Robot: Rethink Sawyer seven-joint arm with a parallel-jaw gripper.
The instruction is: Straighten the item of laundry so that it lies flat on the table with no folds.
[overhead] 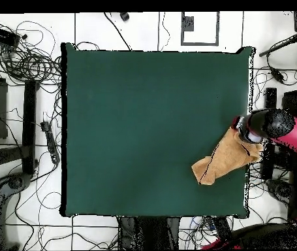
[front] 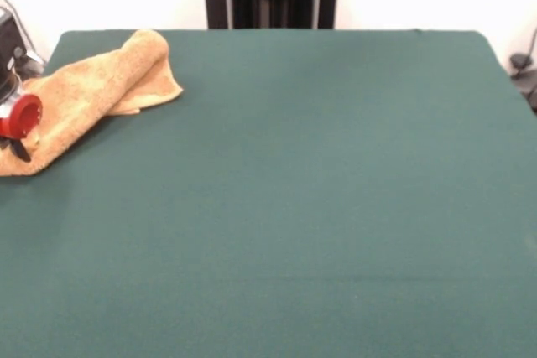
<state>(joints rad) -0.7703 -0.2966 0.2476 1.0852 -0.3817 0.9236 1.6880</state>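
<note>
Towel (front: 92, 94) lies folded at green table's (front: 294, 207) edge.

Even, soft, bright light falls on the large dark green cloth-covered table (front: 319, 207); no glare. The folded golden-tan terry towel (front: 92, 94) casts only a faint, narrow shadow. White surroundings look washed out.

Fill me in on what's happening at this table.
A robot arm is working on a tan towel at one edge of a green table. Its gripper is down at the towel's end by that edge; whether it is open or shut cannot be made out. The towel is still bunched and folded over on itself, not flat. Most of the table lies away from it.
</note>
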